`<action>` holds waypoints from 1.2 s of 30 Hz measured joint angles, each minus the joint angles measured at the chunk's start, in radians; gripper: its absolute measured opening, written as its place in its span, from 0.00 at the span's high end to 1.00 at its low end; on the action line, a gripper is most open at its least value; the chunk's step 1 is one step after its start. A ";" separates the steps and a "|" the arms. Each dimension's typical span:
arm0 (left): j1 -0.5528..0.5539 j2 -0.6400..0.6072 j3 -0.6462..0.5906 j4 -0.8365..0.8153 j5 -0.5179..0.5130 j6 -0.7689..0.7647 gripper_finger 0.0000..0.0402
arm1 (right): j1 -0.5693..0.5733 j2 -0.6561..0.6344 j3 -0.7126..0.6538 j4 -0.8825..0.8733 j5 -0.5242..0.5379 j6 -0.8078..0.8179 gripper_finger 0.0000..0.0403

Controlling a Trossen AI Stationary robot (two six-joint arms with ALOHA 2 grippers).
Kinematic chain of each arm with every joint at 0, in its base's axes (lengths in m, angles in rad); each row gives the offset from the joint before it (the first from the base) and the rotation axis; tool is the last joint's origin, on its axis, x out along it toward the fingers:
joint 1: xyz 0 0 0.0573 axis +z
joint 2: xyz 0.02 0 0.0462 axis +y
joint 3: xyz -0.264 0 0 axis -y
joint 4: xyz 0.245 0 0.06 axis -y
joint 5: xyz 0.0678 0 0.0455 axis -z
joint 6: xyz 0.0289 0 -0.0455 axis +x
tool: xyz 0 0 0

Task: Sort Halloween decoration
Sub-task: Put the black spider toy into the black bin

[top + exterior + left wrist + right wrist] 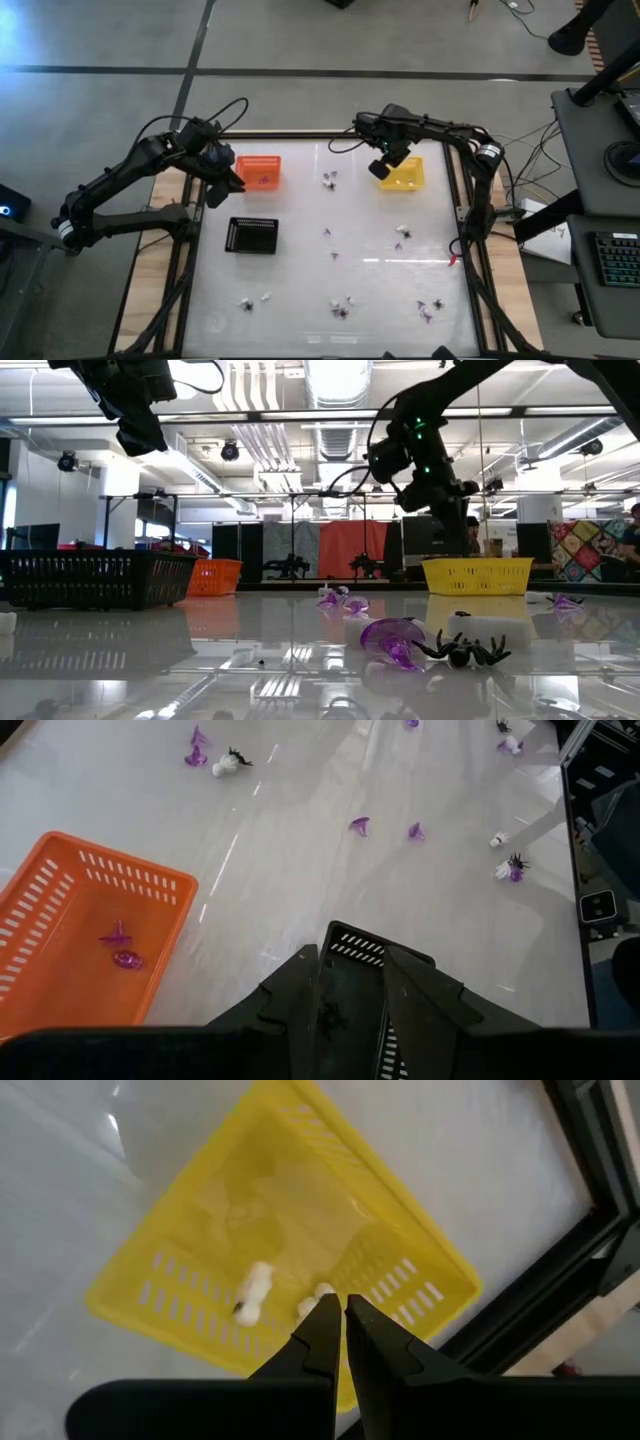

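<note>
The right gripper (pixel 343 1318), fingers pressed together and empty, hovers over the yellow plastic basket (pixel 190 1210). The left gripper (pixel 350 1012) is part open and empty beside the orange basket (pixel 60 920).

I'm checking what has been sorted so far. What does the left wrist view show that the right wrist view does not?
Only the left wrist view: the orange basket holding two purple trinkets, the black tray beyond the empty left gripper, a small dark spider-like trinket in the tray, and loose trinkets scattered on the table.
Only the right wrist view: the yellow basket with two whitish trinkets inside, under the shut right gripper.
Both: the glossy white tabletop and a basket with trinkets already in it.
</note>
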 joint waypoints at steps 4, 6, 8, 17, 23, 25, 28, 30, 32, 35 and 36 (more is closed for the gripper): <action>0.000 0.000 0.000 0.000 -0.005 -0.016 0.76 | 0.000 -0.003 -0.019 0.004 0.014 0.033 0.97; 0.000 0.000 0.000 -0.002 -0.014 -0.031 0.76 | 0.001 -0.010 -0.019 0.007 0.038 0.047 0.97; 0.000 0.000 0.000 -0.005 -0.017 -0.034 0.76 | 0.005 -0.020 -0.019 0.006 0.053 0.064 0.97; -0.024 0.000 0.000 -0.120 0.019 -0.069 0.76 | 0.038 -0.117 -0.019 0.010 0.058 0.130 0.97; -0.111 -0.008 0.000 -0.144 0.020 -0.149 0.76 | 0.068 -0.209 -0.019 0.015 0.058 0.246 0.97; -0.152 -0.013 0.000 -0.144 0.019 -0.178 0.76 | 0.080 -0.239 -0.019 0.016 0.058 0.274 0.97; -0.224 -0.021 0.000 -0.143 0.018 -0.220 0.76 | 0.104 -0.277 -0.019 0.017 0.058 0.317 0.97; -0.275 -0.026 0.000 -0.140 0.006 -0.248 0.76 | 0.124 -0.296 -0.019 0.018 0.057 0.347 0.97; -0.330 -0.030 0.000 -0.138 -0.033 -0.279 0.76 | 0.147 -0.314 -0.019 0.018 0.057 0.376 0.97; -0.413 -0.031 -0.001 -0.137 -0.080 -0.315 0.76 | 0.183 -0.331 -0.019 0.018 0.057 0.417 0.97; -0.439 -0.032 -0.004 -0.134 -0.085 -0.322 0.76 | 0.195 -0.334 -0.019 0.018 0.057 0.434 0.97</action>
